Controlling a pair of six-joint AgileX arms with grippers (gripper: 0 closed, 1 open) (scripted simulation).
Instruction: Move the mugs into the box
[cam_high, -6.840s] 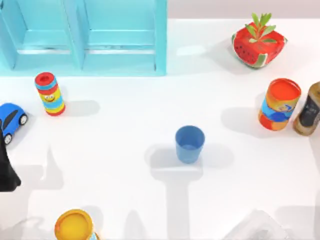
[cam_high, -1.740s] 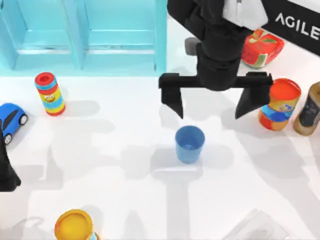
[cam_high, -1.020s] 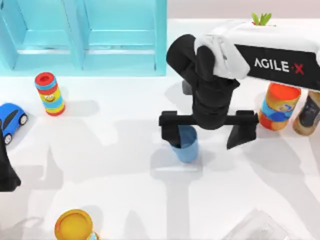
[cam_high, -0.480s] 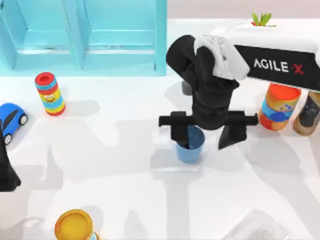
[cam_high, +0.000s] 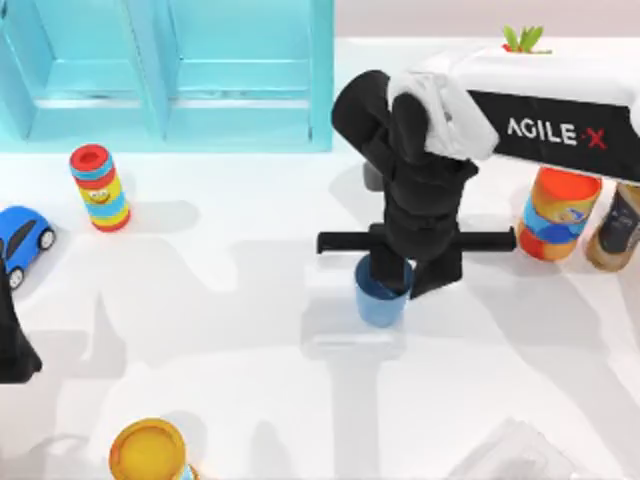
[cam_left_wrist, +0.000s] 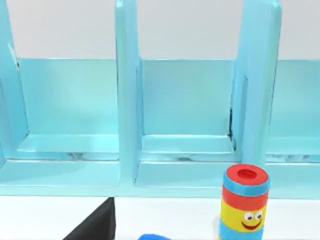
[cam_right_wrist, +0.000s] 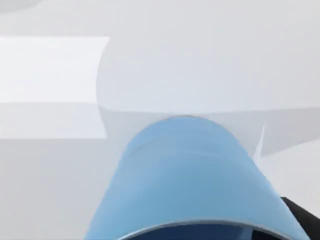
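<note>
I'm clenching my right claw (cam_high: 408, 278), wide apart a second ago, on the blue cup's (cam_high: 381, 302) three o'clock rim, ready for lifting

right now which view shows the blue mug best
The top view: the blue mug stands upright at the table's middle with the right gripper closed on its rim. The right wrist view shows its side close up.
</note>
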